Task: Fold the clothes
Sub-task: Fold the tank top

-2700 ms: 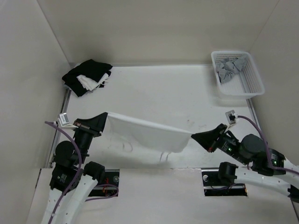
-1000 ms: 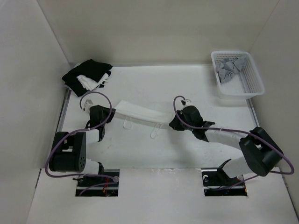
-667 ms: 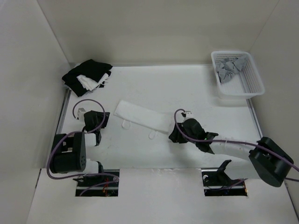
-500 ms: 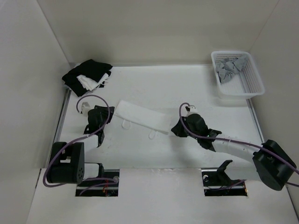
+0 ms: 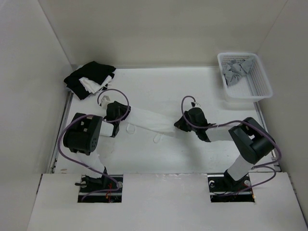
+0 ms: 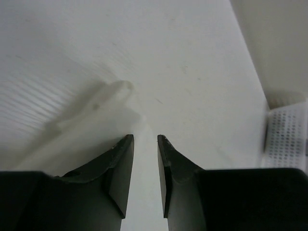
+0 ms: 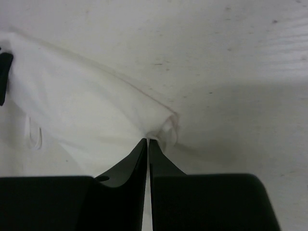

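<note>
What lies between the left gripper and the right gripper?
The white camisole, lying as a long strip, spans from the left gripper to the right gripper; the top view shows it best.

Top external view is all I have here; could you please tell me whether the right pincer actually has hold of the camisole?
Observer: In the right wrist view the right pincer is shut on the edge of the camisole, and the fabric puckers beside the tips.
Operator: Thank you. And how does the left pincer stand?
Observer: The left wrist view shows the left pincer open, with a clear gap and nothing in it.
Operator: Is a strap anywhere near it?
Observer: Yes, one strap loop lies flat on the table off to the side of the tips, and they do not touch it.
</note>
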`<state>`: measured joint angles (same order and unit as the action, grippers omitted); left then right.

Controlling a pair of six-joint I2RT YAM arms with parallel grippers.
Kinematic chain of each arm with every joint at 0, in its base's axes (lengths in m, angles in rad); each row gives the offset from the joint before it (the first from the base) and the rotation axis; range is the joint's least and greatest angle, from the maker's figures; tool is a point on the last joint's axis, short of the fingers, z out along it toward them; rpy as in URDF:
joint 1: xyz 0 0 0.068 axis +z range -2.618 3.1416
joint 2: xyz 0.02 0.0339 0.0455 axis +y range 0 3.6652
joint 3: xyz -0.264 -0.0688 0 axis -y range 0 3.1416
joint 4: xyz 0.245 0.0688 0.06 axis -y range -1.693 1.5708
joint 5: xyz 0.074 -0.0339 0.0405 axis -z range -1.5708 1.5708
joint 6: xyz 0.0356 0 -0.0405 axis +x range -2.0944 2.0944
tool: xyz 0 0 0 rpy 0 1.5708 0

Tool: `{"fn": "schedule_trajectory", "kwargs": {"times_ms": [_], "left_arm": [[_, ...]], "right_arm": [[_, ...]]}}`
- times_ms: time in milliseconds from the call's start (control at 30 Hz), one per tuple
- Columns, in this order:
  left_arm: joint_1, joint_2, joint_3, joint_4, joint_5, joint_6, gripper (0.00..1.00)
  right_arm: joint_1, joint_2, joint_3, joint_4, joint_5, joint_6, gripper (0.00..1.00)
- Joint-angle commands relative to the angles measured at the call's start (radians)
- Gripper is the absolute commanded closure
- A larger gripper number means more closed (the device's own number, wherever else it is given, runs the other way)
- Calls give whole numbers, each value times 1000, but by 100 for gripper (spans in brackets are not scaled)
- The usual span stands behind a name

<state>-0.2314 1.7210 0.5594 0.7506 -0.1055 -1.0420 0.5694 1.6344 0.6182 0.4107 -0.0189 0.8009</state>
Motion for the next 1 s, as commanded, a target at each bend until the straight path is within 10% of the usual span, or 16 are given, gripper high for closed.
{"fn": "schedule_trajectory", "kwargs": {"times_ms": [0, 200, 433, 967], "left_arm": [[57, 52, 7, 159, -3, -29, 76], [99, 95, -62, 294, 32, -78, 76], [80, -32, -167, 363, 119, -116, 75], [-19, -162, -227, 340, 153, -104, 75]], "right_arm": [[-22, 31, -29, 112, 5, 79, 92], [-41, 25, -93, 157, 17, 101, 90], [-36, -211, -182, 155, 27, 69, 63], [79, -142, -238, 188, 7, 119, 84]]}}
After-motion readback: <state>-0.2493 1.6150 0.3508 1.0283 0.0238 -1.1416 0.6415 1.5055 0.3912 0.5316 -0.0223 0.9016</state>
